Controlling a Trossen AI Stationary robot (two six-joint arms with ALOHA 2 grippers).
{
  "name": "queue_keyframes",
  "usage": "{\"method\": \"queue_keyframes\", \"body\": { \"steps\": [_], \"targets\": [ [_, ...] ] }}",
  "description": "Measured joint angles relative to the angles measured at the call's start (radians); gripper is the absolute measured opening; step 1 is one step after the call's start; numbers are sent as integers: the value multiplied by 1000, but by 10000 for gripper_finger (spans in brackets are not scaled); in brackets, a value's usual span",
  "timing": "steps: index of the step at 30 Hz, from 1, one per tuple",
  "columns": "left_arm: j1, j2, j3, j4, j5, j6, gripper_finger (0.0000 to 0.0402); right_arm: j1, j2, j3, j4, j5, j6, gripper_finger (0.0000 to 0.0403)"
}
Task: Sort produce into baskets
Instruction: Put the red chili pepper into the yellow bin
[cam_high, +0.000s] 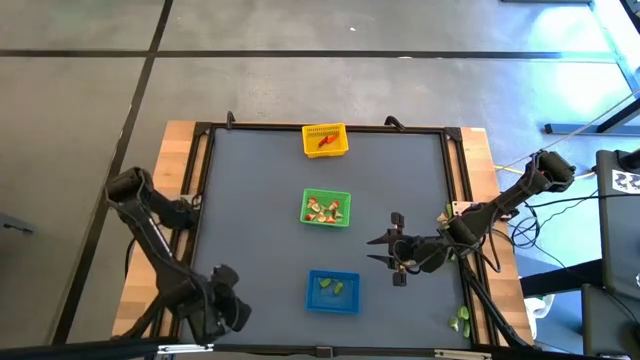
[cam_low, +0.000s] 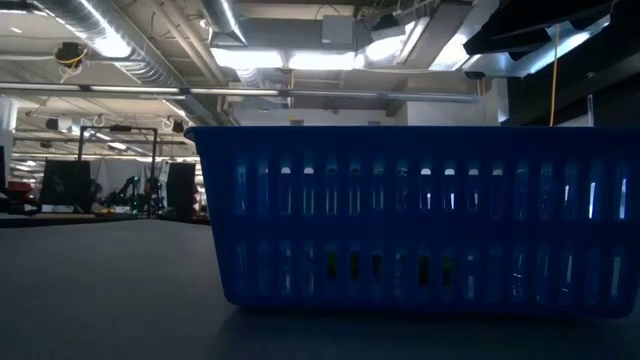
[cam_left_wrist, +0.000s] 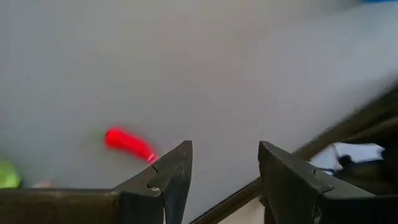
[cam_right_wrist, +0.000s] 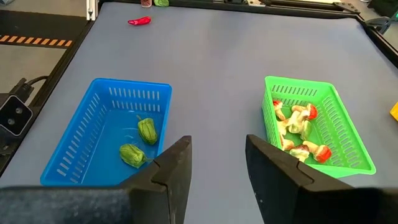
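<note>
Three baskets sit in a column down the middle of the dark surface (cam_high: 260, 200): yellow basket (cam_high: 325, 140) at 12 o'clock, green basket (cam_high: 326, 208) in the centre, blue basket (cam_high: 333, 291) at 6 o'clock. The yellow one holds a red piece, the green one a mix of pale and red-capped pieces (cam_right_wrist: 298, 127), the blue one two light green pieces (cam_right_wrist: 140, 142).

Right end effector (cam_high: 393, 252) hovers at about 4 o'clock, just beside the blue and green baskets, fingers spread with nothing between them. Left end effector (cam_left_wrist: 224, 180) is moving over the 7 o'clock corner, fingers also spread and empty.

Loose produce left: a red chili-like piece (cam_right_wrist: 139, 21) lies near the surface's left edge, around 8 o'clock, with a green piece (cam_right_wrist: 161, 2) beside it at the frame. More green pieces (cam_high: 461, 320) lie at the 5 o'clock corner.

Handling guess: these are tiny moulded toys, light and stiff, probably smooth, so they may skid or pop out of a pinch. Best to take the chili across its middle, fingers straddling the narrow width, pressing gently.

View differences: the left wrist view shows the chili (cam_left_wrist: 129, 144) close ahead of its fingers, though it cannot be made out from overhead. The right wrist view shows basket contents clearly. The low view is filled by the blue basket's wall (cam_low: 420, 215), the right end effector dark at the top right. Only the overhead shows the yellow basket's content.
</note>
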Motion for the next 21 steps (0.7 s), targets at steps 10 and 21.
{"method": "queue_keyframes", "body": {
  "steps": [10,21],
  "targets": [
    [-41,110,0,-19,141,-187,178,1,0,0,24,12,0,152],
    [-46,202,0,-113,184,-235,178,0,0,0,24,-23,0,152]
  ]
}}
